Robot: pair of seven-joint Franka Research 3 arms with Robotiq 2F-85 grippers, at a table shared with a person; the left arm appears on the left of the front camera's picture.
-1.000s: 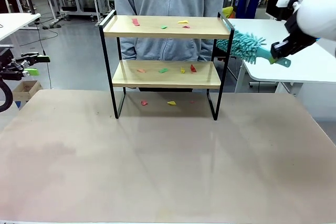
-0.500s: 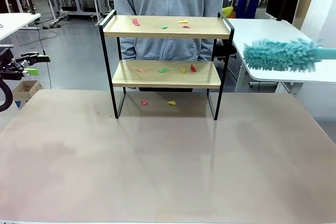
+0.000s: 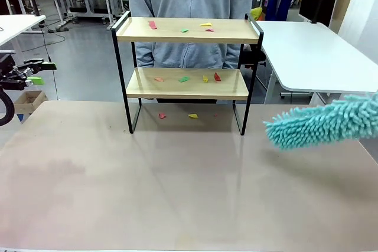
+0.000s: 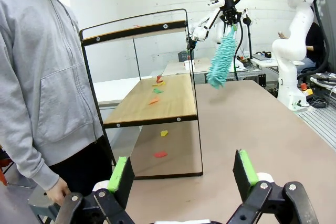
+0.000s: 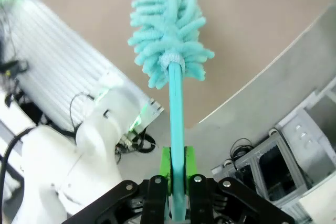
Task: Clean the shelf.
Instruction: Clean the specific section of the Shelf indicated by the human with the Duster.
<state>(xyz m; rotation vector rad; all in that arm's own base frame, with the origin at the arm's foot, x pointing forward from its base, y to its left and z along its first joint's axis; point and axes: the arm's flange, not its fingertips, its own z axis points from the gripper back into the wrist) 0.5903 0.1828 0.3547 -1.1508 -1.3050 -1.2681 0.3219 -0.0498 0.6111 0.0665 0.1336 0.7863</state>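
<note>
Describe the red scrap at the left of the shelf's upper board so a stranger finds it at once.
On the table stands a two-tier shelf; look at its upper board. Of the four scraps there, the red scrap lies nearest the left end, with the green one, the yellow one and the pink one farther right.

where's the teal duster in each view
front: duster at the right edge, over the table, right of the shelf.
left wrist: duster hanging upper centre-right, past the shelf's far end.
right wrist: duster top centre, handle clamped in the right hand.
shared landmark: the tan table beneath it.
</note>
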